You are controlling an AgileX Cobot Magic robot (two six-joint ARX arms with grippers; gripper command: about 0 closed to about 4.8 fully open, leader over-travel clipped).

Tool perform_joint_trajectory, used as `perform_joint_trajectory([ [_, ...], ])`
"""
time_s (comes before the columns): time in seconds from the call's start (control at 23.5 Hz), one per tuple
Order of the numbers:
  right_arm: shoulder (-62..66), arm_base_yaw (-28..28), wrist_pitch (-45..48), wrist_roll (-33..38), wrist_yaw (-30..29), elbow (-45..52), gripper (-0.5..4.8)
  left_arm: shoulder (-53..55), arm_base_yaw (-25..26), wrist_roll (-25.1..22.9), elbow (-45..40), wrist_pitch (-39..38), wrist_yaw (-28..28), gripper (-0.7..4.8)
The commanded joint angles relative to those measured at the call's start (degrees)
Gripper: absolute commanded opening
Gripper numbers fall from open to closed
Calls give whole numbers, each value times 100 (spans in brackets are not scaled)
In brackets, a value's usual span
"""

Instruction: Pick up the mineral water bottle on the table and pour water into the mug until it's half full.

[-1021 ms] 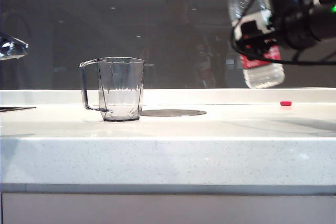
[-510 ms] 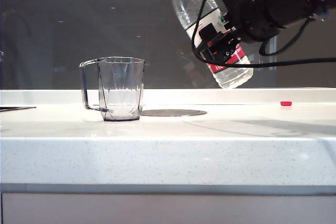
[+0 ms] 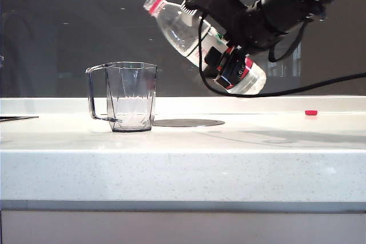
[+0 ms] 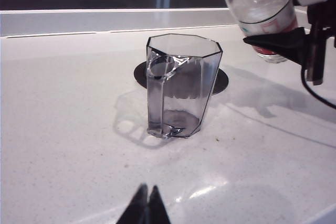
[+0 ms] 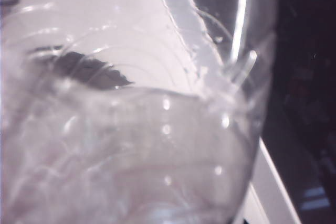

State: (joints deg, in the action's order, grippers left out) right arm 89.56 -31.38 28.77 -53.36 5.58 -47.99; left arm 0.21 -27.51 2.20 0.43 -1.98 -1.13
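Counter (image 3: 183, 167) edge fills the near part of the exterior view, white and speckled, with a thick front face. On it, further back, the mug (image 3: 130, 96) stands upright, clear and faceted, its thin handle turned away from the bottle; no water level can be made out inside it. Just behind and beside the mug, toward the bottle's side, a flat grey disc (image 3: 189, 123) is set into the counter, and well beyond that, near the back edge, a small red object (image 3: 311, 112) lies alone. Above the disc and higher than the mug's rim, the right gripper (image 3: 229, 55) carries the mineral water bottle (image 3: 189, 35) in the air, jaws clamped around its labelled lower body; the bottle is tilted steeply, its red-ringed neck pointing up and toward the mug, its base away from it. No water is seen leaving the neck. In the right wrist view the bottle's clear wall fills the picture with water (image 5: 131, 156) sloshing inside. The left gripper (image 4: 145, 208) hovers low over the counter on the mug's handle side, well apart from it, jaws pressed together and holding nothing.
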Motion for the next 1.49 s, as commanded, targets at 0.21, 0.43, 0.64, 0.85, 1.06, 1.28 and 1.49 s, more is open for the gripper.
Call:
perform_joint_trajectory([
  [0.21,-48,-81,280,-1200,382,-83,302,2,-4,-11,15,72,-15,-4],
  [0.43,-48,-81,273,-1497,518,-83,302,2,-4,-11,15,74,-17,-4],
  [0.64,-48,-81,278,-2035,656,-83,302,2,-4,-9,15,74,-17,-4],
  [0.85,-48,-81,334,-2551,966,-83,302,2,-4,-11,15,74,-17,-4],
  [1.06,-48,-81,498,-2750,1123,-85,302,2,-4,-11,15,72,-17,-4],
  [1.28,-48,-81,649,-3316,1145,-85,303,2,-4,-11,15,74,-17,-4],
  [1.49,-50,-81,802,-3563,1237,-85,304,2,-4,-11,15,74,-17,-4],
])
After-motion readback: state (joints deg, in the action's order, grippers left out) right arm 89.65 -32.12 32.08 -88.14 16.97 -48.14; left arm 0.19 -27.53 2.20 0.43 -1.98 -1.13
